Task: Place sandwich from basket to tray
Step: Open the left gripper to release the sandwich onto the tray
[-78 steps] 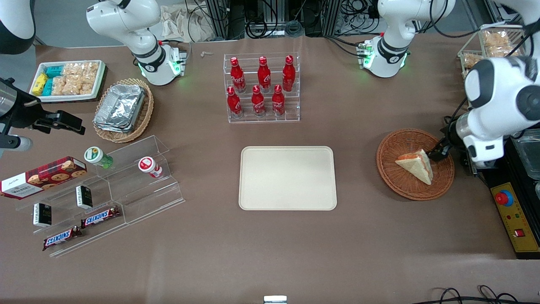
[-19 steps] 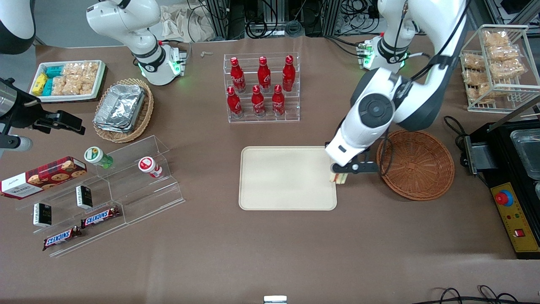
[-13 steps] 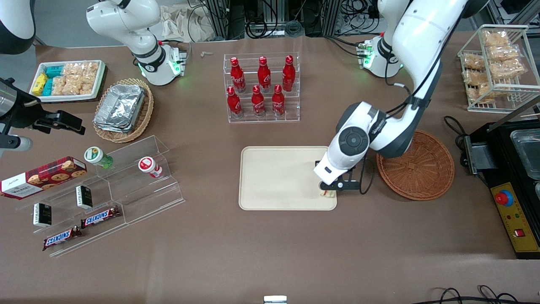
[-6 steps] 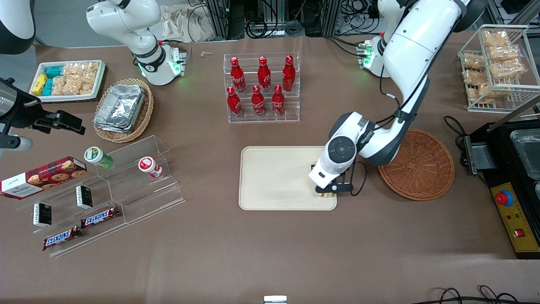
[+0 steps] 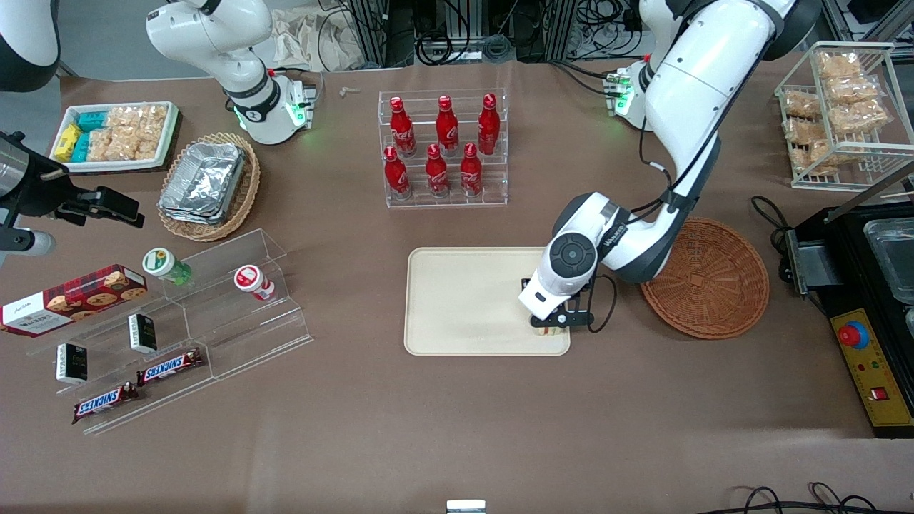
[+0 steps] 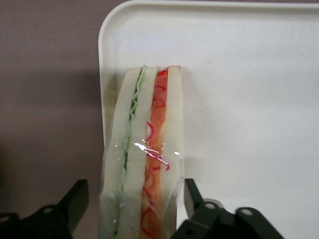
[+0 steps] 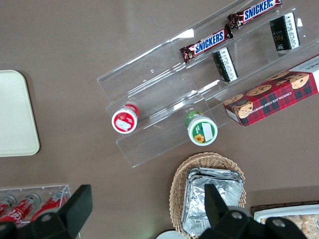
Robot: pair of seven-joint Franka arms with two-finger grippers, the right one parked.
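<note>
**Setting the sandwich down at the tray's corner**

Front view: the gripper (image 5: 551,325) is hanging low over the tray (image 5: 464,300), at the corner that lies nearest the basket (image 5: 707,278) and toward the front camera. The sandwich (image 5: 548,330) is showing only as a small pale sliver under the wrist, just inside the tray's rim. The basket, beside the tray toward the working arm's end of the table, is sitting with nothing in it, so the carry looks done and the release is the step in hand.

Left wrist view: the sandwich (image 6: 144,159), in clear wrap, is standing on edge between the 2 fingers (image 6: 192,196), its green and red filling layers facing the camera. One finger is sitting right against the bread; the other (image 6: 75,199) is standing a little off the wrap, so the jaws are partly apart, and I cannot tell whether they are gripping or only bracketing it. The wedge is lying close along the tray's (image 6: 249,74) rounded rim, with brown table just past that rim.

To do this well, I judge that the wedge's lower edge should be resting on the tray before the jaws widen fully, and the lift should be going straight up, since a sideways drag could be tipping the narrow wedge over the low rim.

Right wrist view: only a corner of the tray (image 7: 15,114) is showing; nothing of the sandwich.
</note>
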